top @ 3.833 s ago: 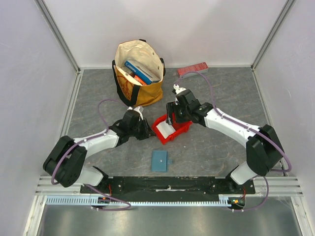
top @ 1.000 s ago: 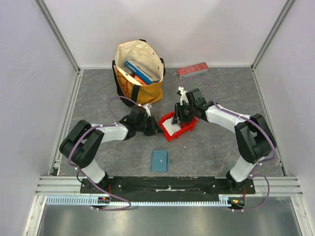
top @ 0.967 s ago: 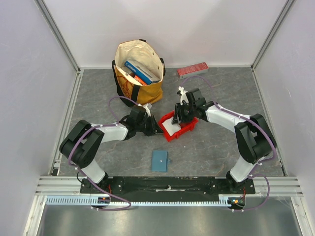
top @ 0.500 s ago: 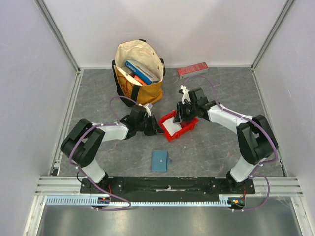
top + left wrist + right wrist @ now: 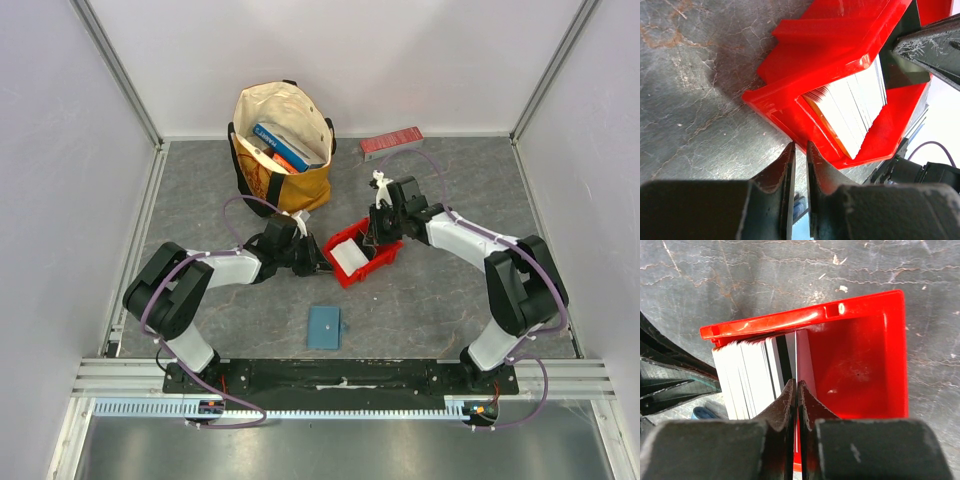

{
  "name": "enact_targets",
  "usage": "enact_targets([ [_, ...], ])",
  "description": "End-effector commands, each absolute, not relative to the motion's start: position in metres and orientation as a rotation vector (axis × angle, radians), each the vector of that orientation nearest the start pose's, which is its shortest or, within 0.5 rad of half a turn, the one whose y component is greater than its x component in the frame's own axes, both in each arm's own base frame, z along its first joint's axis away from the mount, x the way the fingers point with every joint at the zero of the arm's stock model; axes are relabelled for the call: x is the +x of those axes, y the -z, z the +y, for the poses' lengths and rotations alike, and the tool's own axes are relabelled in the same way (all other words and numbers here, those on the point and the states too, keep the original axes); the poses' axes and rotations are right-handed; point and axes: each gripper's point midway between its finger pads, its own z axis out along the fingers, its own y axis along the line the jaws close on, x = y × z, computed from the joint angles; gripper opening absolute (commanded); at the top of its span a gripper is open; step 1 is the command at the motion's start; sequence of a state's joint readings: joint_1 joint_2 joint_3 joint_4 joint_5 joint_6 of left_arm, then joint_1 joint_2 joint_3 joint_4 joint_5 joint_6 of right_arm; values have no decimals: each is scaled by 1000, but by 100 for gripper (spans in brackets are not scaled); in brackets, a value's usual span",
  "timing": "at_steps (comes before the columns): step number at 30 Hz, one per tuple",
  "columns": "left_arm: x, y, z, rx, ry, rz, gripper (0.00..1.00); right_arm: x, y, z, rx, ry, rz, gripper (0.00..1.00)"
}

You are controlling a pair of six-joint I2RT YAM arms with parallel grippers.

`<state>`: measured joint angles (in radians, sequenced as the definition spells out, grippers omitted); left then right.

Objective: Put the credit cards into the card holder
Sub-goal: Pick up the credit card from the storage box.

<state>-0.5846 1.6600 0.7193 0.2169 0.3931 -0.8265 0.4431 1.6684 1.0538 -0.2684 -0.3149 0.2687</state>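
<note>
Right gripper (image 5: 796, 385), earlier agape over the red bin (image 5: 860, 365), now tight on 1 credit card (image 5: 805, 355).

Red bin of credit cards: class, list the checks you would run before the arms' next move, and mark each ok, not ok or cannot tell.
1. right gripper closed on a single card, split off from the stack: ok.
2. left gripper pinching the rim of the red bin to steady it: ok, as far as it shows.
3. Stack standing on edge inside the bin: ok.
4. card holder open to take a card: not ok, it lies folded shut.
5. Depth of the grip on that card: cannot tell.
</note>
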Motion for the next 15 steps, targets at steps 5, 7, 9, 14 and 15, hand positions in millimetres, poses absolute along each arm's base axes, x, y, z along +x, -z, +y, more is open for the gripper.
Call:
enact_targets([
  [5, 277, -56, -299, -20, 1135, 2463, 24, 354, -123, 216, -400, -510, 2340, 0],
  [7, 276, -56, -298, -18, 1127, 2464, 28, 356, -135, 211, -399, -476, 2304, 0],
  [9, 277, -57, -297, -17, 1120, 2460, 35, 358, -148, 205, -388, -445, 2262, 0],
  [14, 275, -62, -294, -8, 1105, 2445, 46, 345, -176, 193, -361, -430, 2186, 0],
  [15, 275, -63, -292, -12, 1098, 2443, 49, 341, -181, 191, -350, -434, 2176, 0],
])
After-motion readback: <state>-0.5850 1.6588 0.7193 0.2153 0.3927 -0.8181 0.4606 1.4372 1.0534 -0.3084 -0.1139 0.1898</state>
